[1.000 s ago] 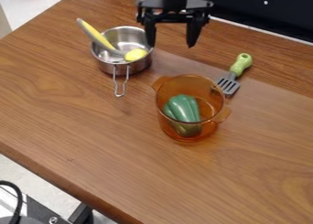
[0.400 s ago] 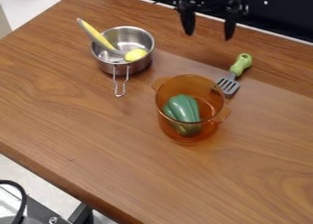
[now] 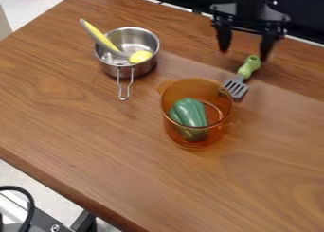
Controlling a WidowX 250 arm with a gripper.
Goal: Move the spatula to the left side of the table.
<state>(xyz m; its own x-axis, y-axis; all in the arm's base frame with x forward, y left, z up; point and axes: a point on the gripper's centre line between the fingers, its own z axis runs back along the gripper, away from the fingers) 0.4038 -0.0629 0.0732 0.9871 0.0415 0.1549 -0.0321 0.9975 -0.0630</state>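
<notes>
The gripper (image 3: 244,51) hangs open above the back right of the table (image 3: 114,146), its two fingers apart on either side of the spatula's green handle end, with nothing held between them. The spatula (image 3: 243,76) has a light green handle and a grey slotted head. It lies on the wood just behind and right of the orange pot, its head close to the pot's rim.
The transparent orange pot (image 3: 184,86) holds a green pepper (image 3: 188,112). Left of it stands a metal saucepan (image 3: 111,70), handle toward the front, with a yellow-and-grey utensil (image 3: 98,36) and a yellow piece (image 3: 139,56) inside.
From above the saucepan's right side, the gripper has travelled right and somewhat lower in the view, and is now over the spatula's handle. The spatula has stayed put.
</notes>
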